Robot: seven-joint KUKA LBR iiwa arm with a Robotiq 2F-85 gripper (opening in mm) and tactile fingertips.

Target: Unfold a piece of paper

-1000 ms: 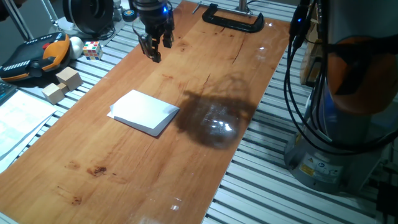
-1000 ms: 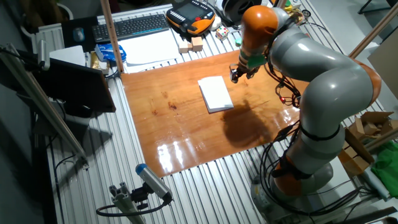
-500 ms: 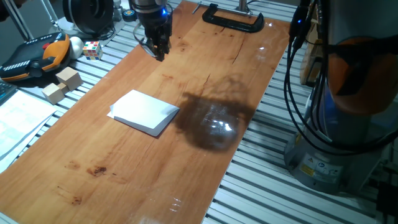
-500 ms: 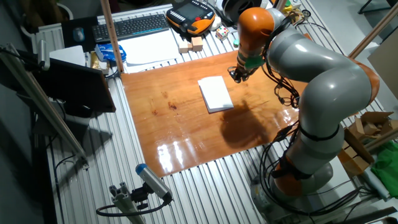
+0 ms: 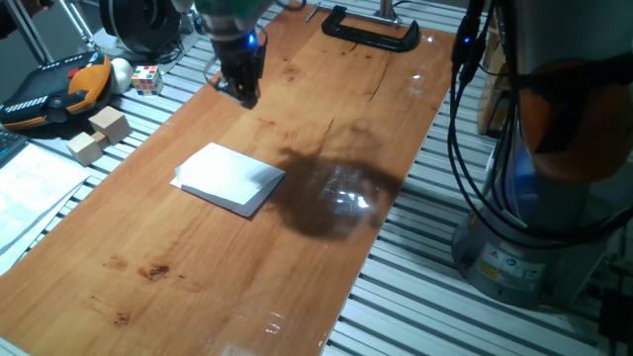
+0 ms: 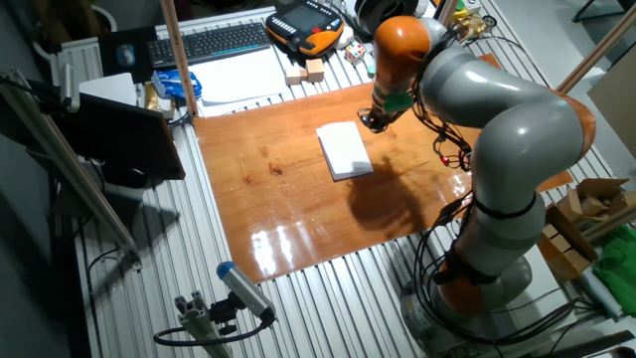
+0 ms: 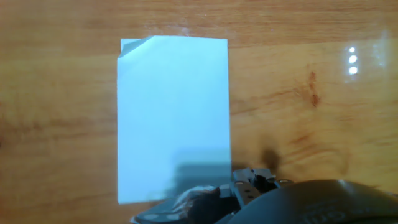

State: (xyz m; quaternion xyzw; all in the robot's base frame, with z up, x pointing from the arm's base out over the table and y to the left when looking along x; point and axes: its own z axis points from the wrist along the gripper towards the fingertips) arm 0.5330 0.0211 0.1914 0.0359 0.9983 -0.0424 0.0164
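One folded piece of paper flat on the table; hand apart, grip unclear.

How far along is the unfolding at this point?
Nothing is done yet: the piece of paper lies folded on the wooden table, one corner dog-eared in the hand view. In hand: the gripper hangs above the table beside the paper, holding nothing. Left: descend, catch the top layer, open it flat.

The grey and orange arm reached out over the worktop, its wrist bent downward; the pincer hung low, fingers pointing down and drawn close together. In the hand view its dark body showed at the lower edge; the fingertips were visible there too.
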